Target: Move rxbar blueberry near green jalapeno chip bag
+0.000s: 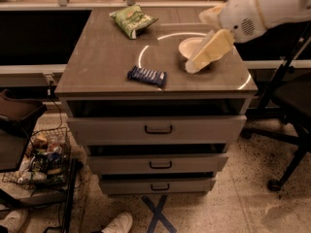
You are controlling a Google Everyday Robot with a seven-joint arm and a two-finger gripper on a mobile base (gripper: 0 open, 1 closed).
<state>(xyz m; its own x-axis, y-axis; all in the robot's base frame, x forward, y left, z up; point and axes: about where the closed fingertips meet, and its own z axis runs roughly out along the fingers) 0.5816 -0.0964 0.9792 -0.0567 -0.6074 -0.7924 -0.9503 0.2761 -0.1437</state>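
The rxbar blueberry (147,76), a dark blue bar with white lettering, lies flat near the front middle of the cabinet top (102,57). The green jalapeno chip bag (132,19) lies at the back of the top, left of centre. My gripper (193,66) reaches in from the upper right on a white arm and hangs well above the right side of the top, in front of a white bowl. It is to the right of the bar and apart from it, holding nothing that shows.
A white round bowl (189,45) sits at the back right, partly hidden by the gripper. The cabinet has three drawers (158,129). A wire basket of clutter (41,159) stands on the floor at left. A chair base (286,144) is at right.
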